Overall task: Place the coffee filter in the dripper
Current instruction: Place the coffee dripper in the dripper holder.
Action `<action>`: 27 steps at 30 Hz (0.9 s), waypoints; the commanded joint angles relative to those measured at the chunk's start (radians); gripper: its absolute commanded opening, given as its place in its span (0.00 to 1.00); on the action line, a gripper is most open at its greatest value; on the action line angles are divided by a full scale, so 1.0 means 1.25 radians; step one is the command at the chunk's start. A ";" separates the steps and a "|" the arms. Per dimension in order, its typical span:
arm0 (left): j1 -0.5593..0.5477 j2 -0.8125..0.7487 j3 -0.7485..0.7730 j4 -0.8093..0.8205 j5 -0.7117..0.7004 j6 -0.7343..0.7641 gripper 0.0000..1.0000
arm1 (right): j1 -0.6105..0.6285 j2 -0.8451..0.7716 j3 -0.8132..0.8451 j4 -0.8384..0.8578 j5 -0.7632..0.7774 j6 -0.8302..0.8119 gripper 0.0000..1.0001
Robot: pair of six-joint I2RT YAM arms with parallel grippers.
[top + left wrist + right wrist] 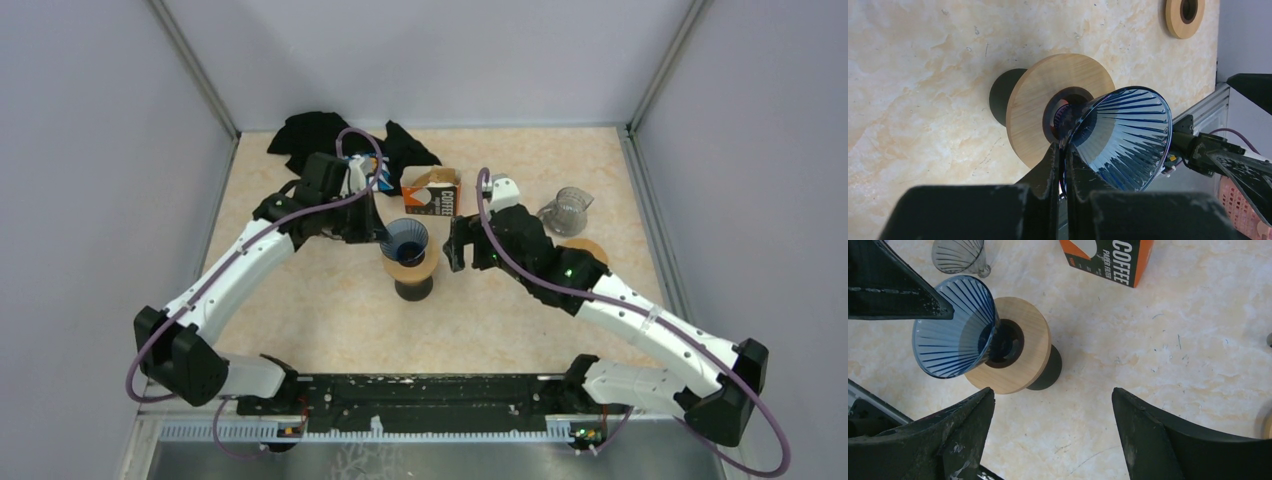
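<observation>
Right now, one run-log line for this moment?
left gripper: shut on blue dripper rim | right gripper: open, empty | blue dripper: no filter yet | filter box: behind it

My marbled table [330, 320] carries a black stand [413, 290] at centre, a filter box [432, 195] at twelve o'clock, black cloth [320, 135] at eleven, and a clear glass jug [567, 210] and wooden ring [1172, 17] at two.

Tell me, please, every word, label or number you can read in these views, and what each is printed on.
"COFFEE": large white letters on the orange and black cardboard box standing on the table.
"PAPER FILTER": smaller white letters next to it on the same box.
Fine print near the box's corner: too small to read.
No other readable text shows in any view.
</observation>
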 commanded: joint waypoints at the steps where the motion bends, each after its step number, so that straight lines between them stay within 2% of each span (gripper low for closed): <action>1: -0.008 0.005 0.029 0.028 -0.021 0.002 0.00 | -0.002 0.011 0.055 0.034 -0.005 0.002 0.87; 13: -0.021 0.032 0.020 0.023 -0.023 0.011 0.00 | -0.006 0.107 0.125 0.040 -0.050 -0.003 0.78; 27: -0.038 0.065 0.046 -0.025 -0.067 0.026 0.00 | -0.057 0.221 0.169 0.086 -0.175 0.039 0.57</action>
